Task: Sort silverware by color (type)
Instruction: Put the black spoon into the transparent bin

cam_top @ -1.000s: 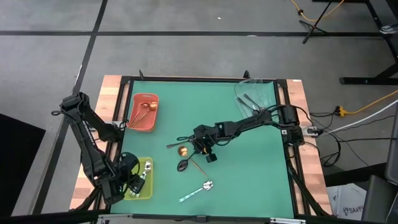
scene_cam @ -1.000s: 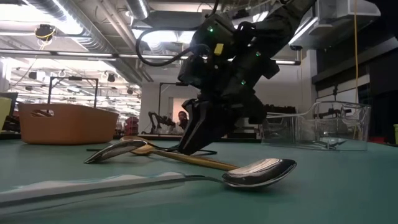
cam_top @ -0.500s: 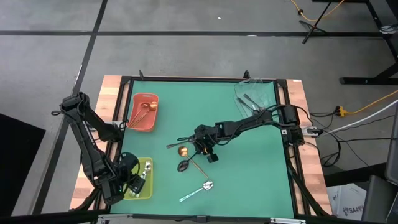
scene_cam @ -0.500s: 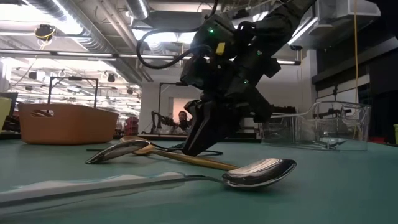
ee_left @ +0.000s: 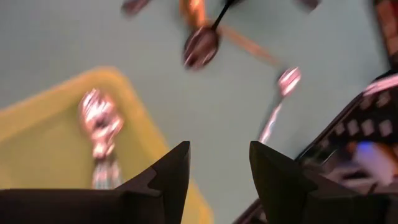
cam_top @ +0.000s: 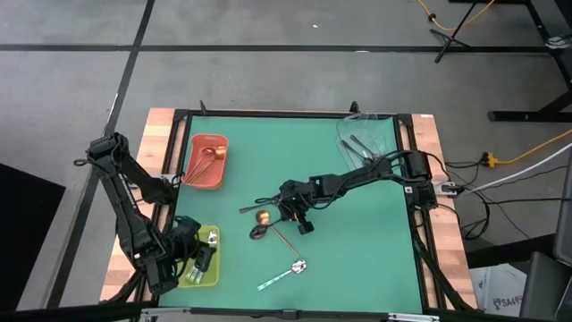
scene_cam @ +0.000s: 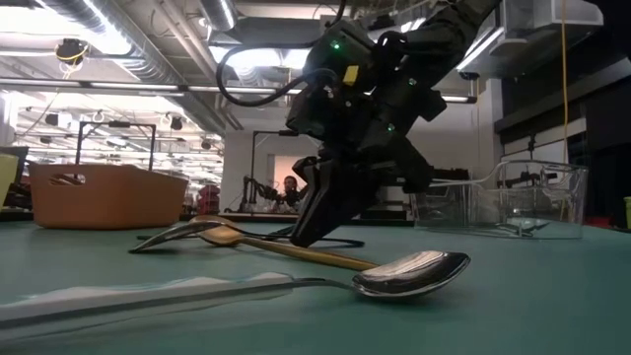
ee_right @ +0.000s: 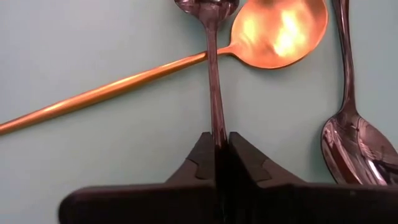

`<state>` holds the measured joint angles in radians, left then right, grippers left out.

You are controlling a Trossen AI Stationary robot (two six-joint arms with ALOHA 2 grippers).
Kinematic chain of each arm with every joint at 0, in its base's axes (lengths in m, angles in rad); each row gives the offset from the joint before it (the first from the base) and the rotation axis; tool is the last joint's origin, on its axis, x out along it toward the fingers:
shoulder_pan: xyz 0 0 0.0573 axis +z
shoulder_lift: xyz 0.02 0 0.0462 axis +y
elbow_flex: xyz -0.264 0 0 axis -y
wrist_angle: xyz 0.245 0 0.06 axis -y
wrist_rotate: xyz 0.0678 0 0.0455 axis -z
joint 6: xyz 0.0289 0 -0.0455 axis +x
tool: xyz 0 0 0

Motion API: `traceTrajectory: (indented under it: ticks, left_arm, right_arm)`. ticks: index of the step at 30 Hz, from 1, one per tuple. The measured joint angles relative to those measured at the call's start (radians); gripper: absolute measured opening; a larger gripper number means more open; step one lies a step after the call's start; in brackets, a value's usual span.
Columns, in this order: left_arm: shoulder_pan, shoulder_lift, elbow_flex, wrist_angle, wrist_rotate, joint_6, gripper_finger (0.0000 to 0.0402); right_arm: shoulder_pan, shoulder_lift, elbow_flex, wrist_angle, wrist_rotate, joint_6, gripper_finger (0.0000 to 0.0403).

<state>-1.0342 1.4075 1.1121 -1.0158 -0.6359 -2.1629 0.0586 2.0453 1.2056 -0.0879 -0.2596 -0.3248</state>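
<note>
Dark spoon (ee_right: 214, 93) handle pinched in right gripper (ee_right: 217, 155) jaws; no legible writing on the table.

I am finding no readable text, label, brand, number or sign in any view except partly legible lettering on a box on the floor; nothing on the table, trays, spoons or arms is showing legible writing.

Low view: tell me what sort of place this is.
Probably a robotics lab or workshop hall: exposed ceiling ducts, another robot arm on a far bench, and a person seated behind the green table.
</note>
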Motion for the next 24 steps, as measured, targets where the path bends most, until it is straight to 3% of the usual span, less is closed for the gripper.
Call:
traceTrajectory:
  ticks: [8,18,24]
  left_arm:
    - [0.027,0.000,0.000,-0.001,-0.219,0.000,0.0160]
    - [0.137,0.000,0.000,-0.001,-0.237,0.008,0.0160]
    - [0.188,0.000,0.000,0.007,-0.236,0.123,0.0160]
  right_arm:
    - [0.000,0.000,-0.001,0.008,0.003,0.000,0.0004]
    - [0.000,0.000,-0.001,0.011,0.004,-0.014,0.0003]
    - [0.000,-0.003,-0.001,0.011,-0.003,-0.024,0.0004]
